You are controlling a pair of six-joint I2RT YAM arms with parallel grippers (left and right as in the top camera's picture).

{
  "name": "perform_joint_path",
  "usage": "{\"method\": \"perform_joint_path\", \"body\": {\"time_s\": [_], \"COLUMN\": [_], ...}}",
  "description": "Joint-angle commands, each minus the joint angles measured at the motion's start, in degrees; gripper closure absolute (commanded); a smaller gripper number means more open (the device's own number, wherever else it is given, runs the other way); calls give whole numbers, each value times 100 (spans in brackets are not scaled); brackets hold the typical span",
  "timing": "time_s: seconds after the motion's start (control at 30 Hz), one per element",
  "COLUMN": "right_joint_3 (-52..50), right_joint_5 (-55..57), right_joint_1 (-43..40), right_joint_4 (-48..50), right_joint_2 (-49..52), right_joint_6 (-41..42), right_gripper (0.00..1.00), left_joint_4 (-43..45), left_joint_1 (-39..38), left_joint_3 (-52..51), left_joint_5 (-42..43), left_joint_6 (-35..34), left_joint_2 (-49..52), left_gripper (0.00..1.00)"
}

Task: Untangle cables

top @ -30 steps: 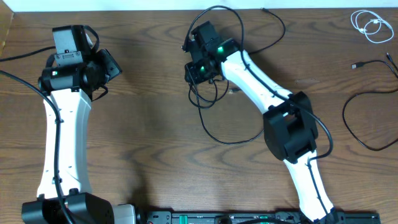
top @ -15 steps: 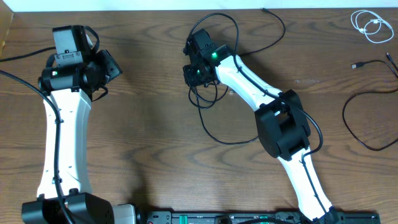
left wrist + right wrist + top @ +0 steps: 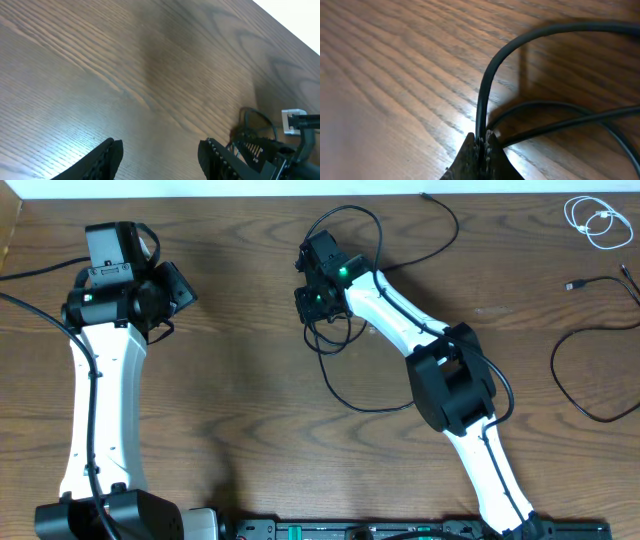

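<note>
My right arm has come down a little since a moment ago, and its big black elbow went with it. My right gripper [image 3: 481,142] was a bit open back then. Now its two fingers are pressed together, and they pinch a black cable [image 3: 485,95] right at the tips. The cable stands up from my fingertips and then bends over to the right. More of it lies in curves on the wooden table [image 3: 240,400] just behind. Seen from above, it makes a loop near the middle of the table.

My left arm has not moved. My left gripper [image 3: 160,150] hangs over bare wood with its fingers spread about halfway. It holds nothing and touches nothing.

Well apart, by the right edge of the table, a second black cable [image 3: 580,395] lies in a curve with a small plug end. The white cable [image 3: 595,220] lies coiled in the far right corner. Neither one touches the cable I hold.
</note>
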Motion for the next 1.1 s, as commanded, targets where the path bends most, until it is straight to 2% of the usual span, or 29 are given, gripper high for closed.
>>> {"method": "perform_joint_path", "body": {"time_s": [0.0, 0.33, 0.57, 0.77, 0.9, 1.07], "right_joint_3": [232, 251, 251, 251, 247, 247], "right_joint_5": [-761, -1676, -1521, -1700, -1969, -1980], "right_joint_1": [-262, -1021, -2240, -3235, -3314, -2927], "right_joint_4": [22, -223, -409, -809, -1091, -1220], "right_joint_2": [-660, -2299, -3270, -3711, -3711, -3685], "right_joint_6": [-354, -463, -649, -413, -431, -551], "right_gripper": [99, 99, 99, 99, 99, 99], "left_joint_4": [-17, 87, 238, 393, 610, 898], "left_joint_1": [-37, -538, -732, -732, -750, -1034], "left_joint_3": [-2, -11, -11, -11, -11, -11], "left_joint_5": [348, 1023, 1023, 1290, 1757, 2118], "left_joint_6": [59, 232, 245, 247, 254, 402], "left_joint_2": [-9, 219, 398, 407, 407, 409], "left_gripper": [46, 45, 45, 46, 46, 44]}}
